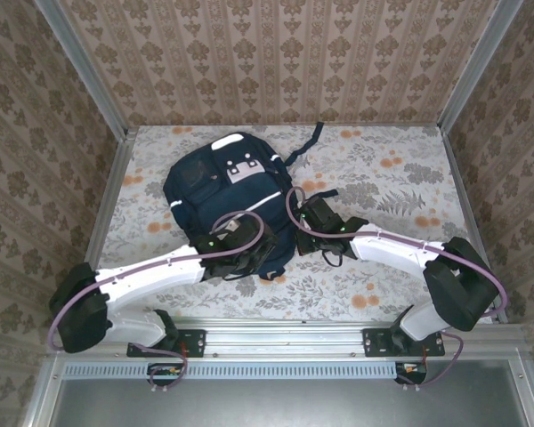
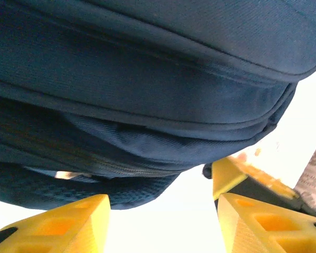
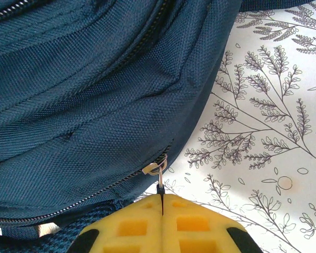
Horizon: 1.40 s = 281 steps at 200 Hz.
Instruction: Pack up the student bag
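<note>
navy woven bag [image 1: 227, 200] lies flat on the floral-printed table [image 1: 392, 173] between the arms. right gripper [image 3: 162, 203], yellow moulded fingers [image 3: 134, 227] pressed together, pinches the metal zip pull [image 3: 159, 178]. left gripper [image 2: 160, 211] stands partly open, empty, by the bag's mesh edge.

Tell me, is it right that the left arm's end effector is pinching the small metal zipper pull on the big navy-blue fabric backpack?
Not the left: the right end effector is pinching the small metal zipper pull on the navy-blue fabric backpack, as the right wrist view shows. The left end effector stands open.
</note>
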Each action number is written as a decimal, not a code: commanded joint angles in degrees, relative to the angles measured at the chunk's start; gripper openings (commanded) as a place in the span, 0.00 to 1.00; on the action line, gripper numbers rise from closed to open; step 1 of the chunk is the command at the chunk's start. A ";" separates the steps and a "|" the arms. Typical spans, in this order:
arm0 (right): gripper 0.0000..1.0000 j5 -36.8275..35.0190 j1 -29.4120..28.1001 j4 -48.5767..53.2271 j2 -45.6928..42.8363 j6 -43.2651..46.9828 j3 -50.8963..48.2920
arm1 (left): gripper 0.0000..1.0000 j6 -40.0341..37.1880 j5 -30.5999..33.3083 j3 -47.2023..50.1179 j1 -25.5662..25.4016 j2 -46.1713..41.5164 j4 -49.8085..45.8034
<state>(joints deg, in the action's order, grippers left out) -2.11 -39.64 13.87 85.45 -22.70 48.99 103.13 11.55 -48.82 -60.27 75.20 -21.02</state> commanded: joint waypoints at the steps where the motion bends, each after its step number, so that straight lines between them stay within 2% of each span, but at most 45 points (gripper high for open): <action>1: 0.00 0.00 0.26 0.30 -1.34 -1.02 -1.35 | 0.56 8.30 3.11 -1.23 -0.37 2.73 0.70; 28: 0.00 0.35 0.26 -0.11 -1.81 -1.02 -1.62 | 0.57 9.96 3.12 -2.85 -0.81 5.47 -2.97; 63: 0.00 0.85 0.26 -0.37 -2.09 -1.32 -1.97 | 0.62 14.29 1.90 -0.36 -0.99 7.62 -1.12; 105: 0.00 1.32 0.26 -0.74 -1.73 -1.83 -2.06 | 0.68 16.45 3.26 2.18 -0.65 10.14 1.45; 110: 0.00 1.42 0.26 -0.64 -1.53 -1.77 -1.97 | 0.66 16.18 3.33 2.16 -0.51 10.44 1.12; 114: 0.00 1.44 0.26 -0.64 -1.36 -1.69 -1.96 | 0.61 16.06 3.39 2.15 -0.39 10.68 0.77; 124: 0.00 1.41 0.26 -0.64 -1.00 -1.65 -1.82 | 0.42 14.84 3.86 2.92 0.08 10.79 1.54; 134: 0.00 1.32 0.26 -0.71 -0.78 -1.73 -1.80 | 0.28 14.21 4.51 3.84 0.48 10.29 2.18; 143: 0.00 1.27 0.27 -0.80 -0.64 -1.72 -1.80 | 0.08 13.95 5.14 4.44 0.74 9.47 1.79; 149: 0.00 1.23 0.26 -0.81 -0.56 -1.73 -1.82 | 0.00 13.44 5.87 4.52 0.85 8.71 0.98; 200: 0.00 -0.96 0.26 -0.71 0.46 -0.64 -1.70 | 0.00 8.58 10.73 4.30 1.60 -0.82 -8.87; 255: 0.00 -4.01 0.26 -0.66 2.45 0.77 -0.33 | 0.00 6.93 12.61 8.84 2.10 -14.10 -16.17; 281: 0.00 -1.93 0.26 -0.84 3.11 1.66 0.75 | 0.00 6.38 13.25 11.57 2.53 -20.89 -18.90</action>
<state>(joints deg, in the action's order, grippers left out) -4.10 -39.48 11.90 87.66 -22.61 47.70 112.20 21.10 -39.29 -58.33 59.94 -34.04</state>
